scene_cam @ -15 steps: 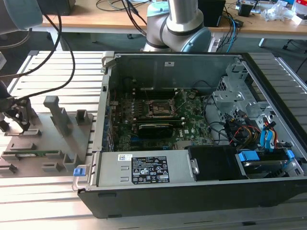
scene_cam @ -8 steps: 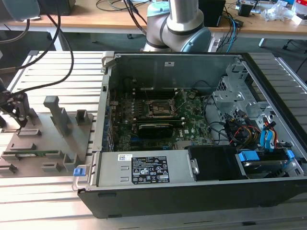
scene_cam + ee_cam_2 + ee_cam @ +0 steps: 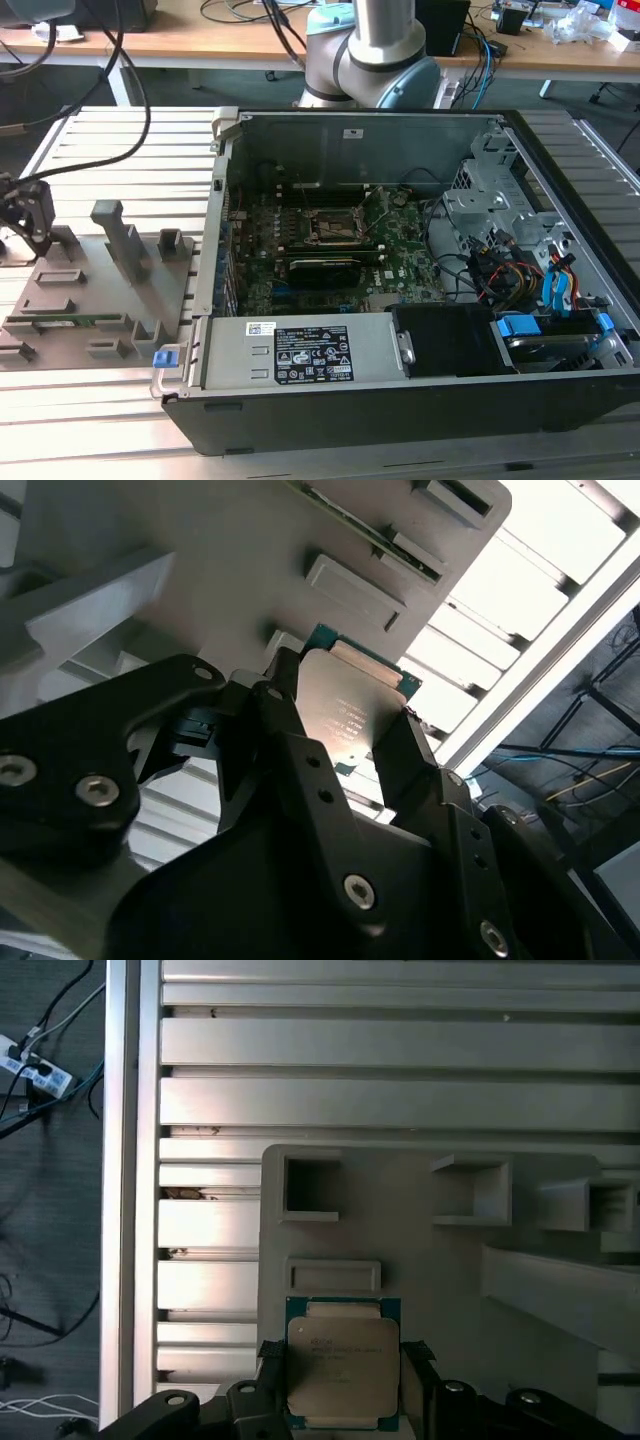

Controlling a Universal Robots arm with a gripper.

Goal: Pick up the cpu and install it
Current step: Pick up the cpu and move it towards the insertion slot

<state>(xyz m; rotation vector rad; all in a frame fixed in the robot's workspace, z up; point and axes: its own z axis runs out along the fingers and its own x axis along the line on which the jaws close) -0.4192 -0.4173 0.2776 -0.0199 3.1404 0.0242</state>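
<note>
The cpu (image 3: 341, 1362) is a small silvery square chip on a green board, held above the edge of the grey plastic tray (image 3: 430, 1280). My gripper (image 3: 343, 1385) has one black finger against each of two opposite sides of it. In the second wrist view the cpu (image 3: 345, 702) sits clamped between the fingers (image 3: 290, 730) just over the tray (image 3: 200, 540). In the exterior view my gripper (image 3: 33, 222) hangs over the tray (image 3: 100, 290) at the exterior view's left. The dark square socket (image 3: 335, 228) sits on the motherboard inside the open computer case (image 3: 400, 350).
The tray carries upright posts (image 3: 120, 235) and several slots near my gripper. The case wall (image 3: 215, 220) rises between tray and motherboard. Drive cages and cable bundles (image 3: 510, 260) fill the case's right side. The slatted metal table (image 3: 400, 1090) ends in a rail (image 3: 130, 1180).
</note>
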